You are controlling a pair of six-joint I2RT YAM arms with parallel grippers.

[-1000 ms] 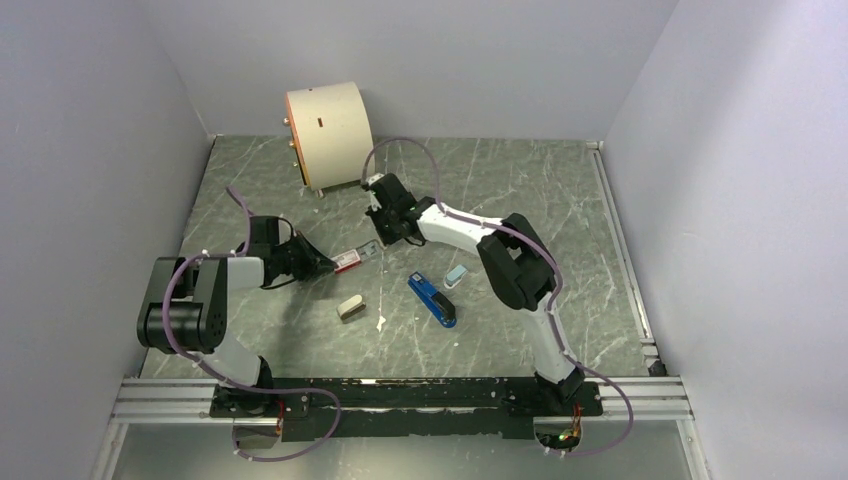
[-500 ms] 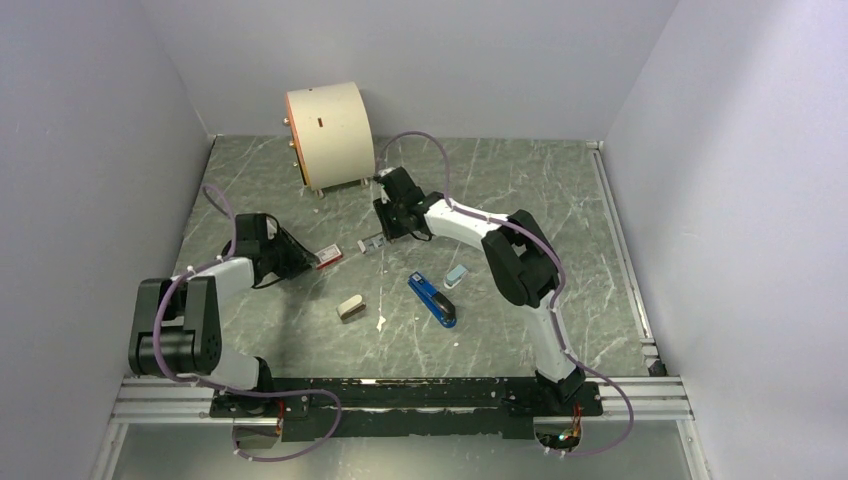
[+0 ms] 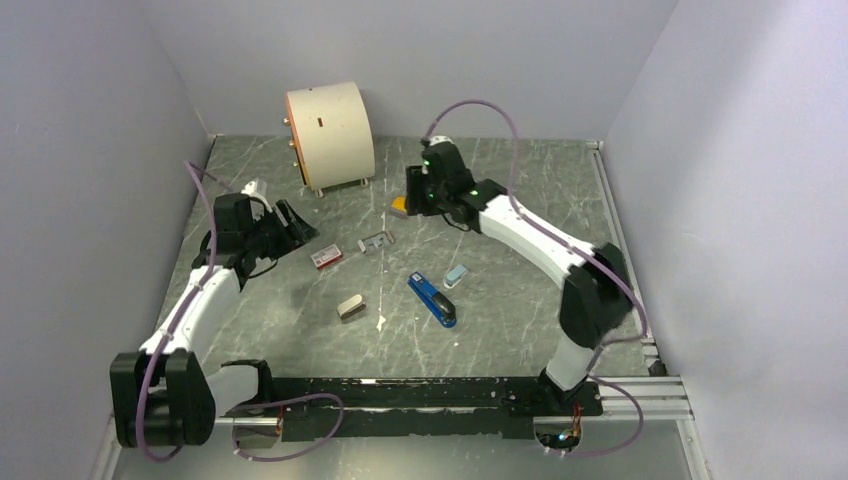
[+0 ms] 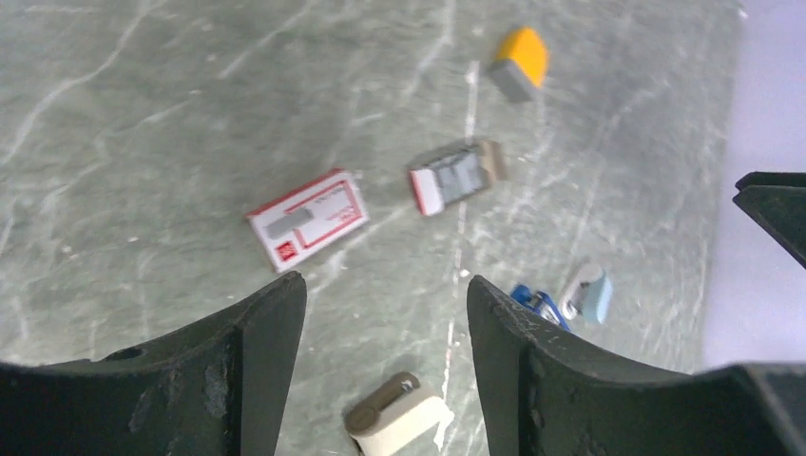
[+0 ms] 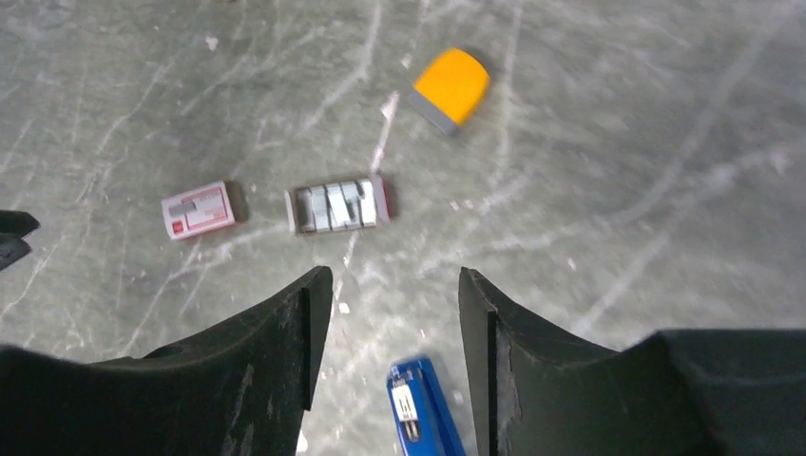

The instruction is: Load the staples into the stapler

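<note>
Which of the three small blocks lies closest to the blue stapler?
The pale-blue block, just beside the stapler; the beige block and orange block lie farther off.

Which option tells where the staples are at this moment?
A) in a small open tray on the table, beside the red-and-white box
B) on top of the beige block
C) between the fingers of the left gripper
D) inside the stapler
A: the staples lie in an open tray on the table, next to the red-and-white box and apart from the stapler.
</note>
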